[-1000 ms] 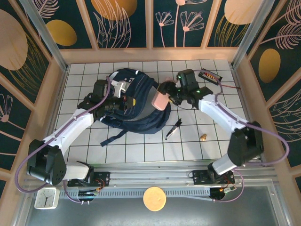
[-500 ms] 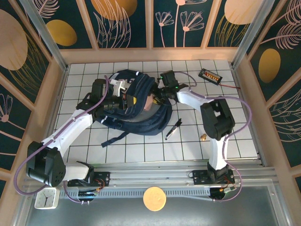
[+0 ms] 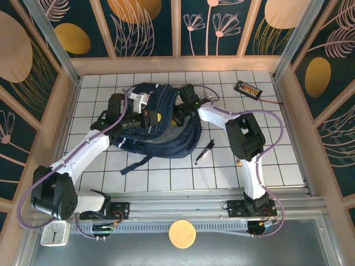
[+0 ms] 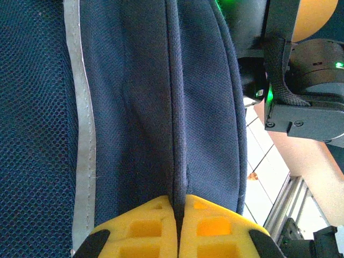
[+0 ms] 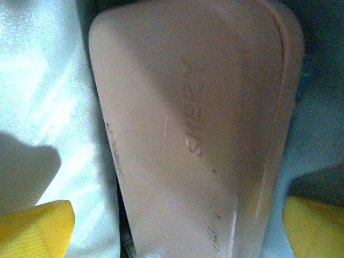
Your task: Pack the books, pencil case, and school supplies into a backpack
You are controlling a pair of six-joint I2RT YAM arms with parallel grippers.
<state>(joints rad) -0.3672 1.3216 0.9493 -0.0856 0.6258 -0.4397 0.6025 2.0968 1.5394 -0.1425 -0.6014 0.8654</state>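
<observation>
The navy backpack [image 3: 161, 133] lies on the tiled table, its mouth facing right. My left gripper [image 3: 150, 118] is shut on a seam of the backpack fabric [image 4: 178, 161], and its yellow fingertips [image 4: 215, 228] pinch the ridge. My right gripper [image 3: 180, 113] reaches into the backpack's opening. In the right wrist view the pale pink pencil case [image 5: 199, 129] lies against light lining between my right gripper [image 5: 177, 228]'s spread yellow fingertips [image 5: 37, 228], with a gap on each side. The black pen [image 3: 204, 152] lies on the tiles right of the backpack. The books are hidden.
A black tray with orange pieces [image 3: 247, 88] sits at the back right. A small brownish object [image 3: 240, 161] lies right of the pen. The right arm's black wrist [image 4: 301, 80] hangs close beside the backpack in the left wrist view.
My right gripper carried the pink pencil case leftward into the backpack's mouth, then spread its jaws off the case. The left gripper kept its hold on the fabric.
</observation>
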